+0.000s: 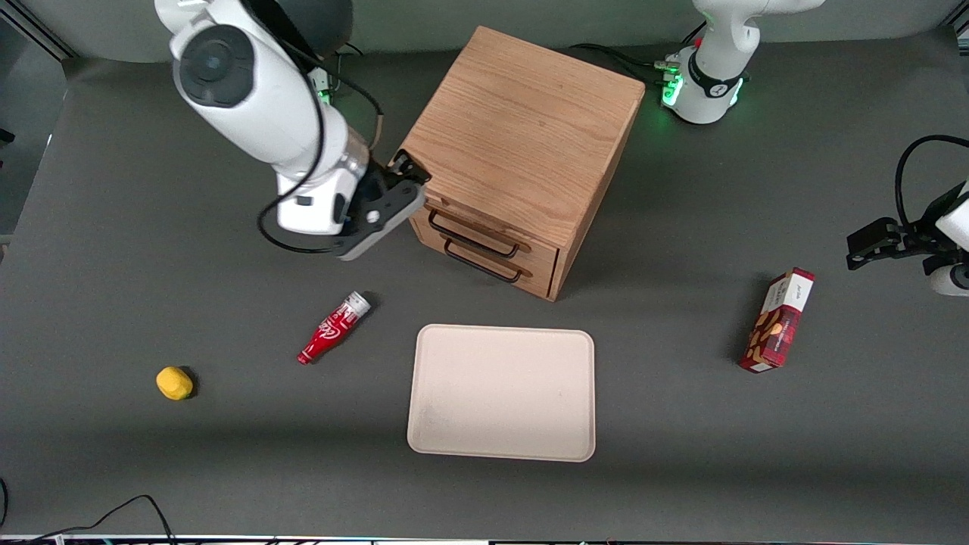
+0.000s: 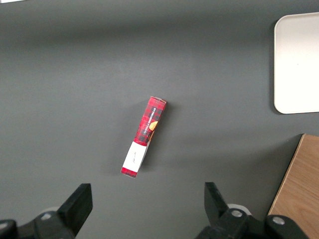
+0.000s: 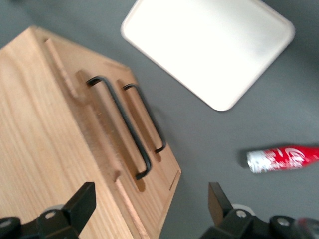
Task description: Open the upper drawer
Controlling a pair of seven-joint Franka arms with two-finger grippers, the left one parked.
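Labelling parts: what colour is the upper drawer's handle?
Black, clearest in the right wrist view; the gripper hangs open beside it.

Dark grey table (image 1: 681,454) is seen w/ wooden cabinet (image 1: 522,129), beige tray (image 1: 503,393), red bottle (image 1: 333,328), yellow object (image 1: 174,383), red box (image 1: 780,320); gripper (image 1: 394,198) is held at cabinet's front corner

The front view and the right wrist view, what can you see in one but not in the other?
Only the front view shows the yellow ball, the red snack box and the whole gripper, which hangs beside the cabinet's top corner near the upper drawer.

Only the right wrist view shows the gripper's fingers spread open, with nothing between them.

Both show the cabinet, the upper drawer shut, its black handle, the lower drawer, the white tray and the red bottle.
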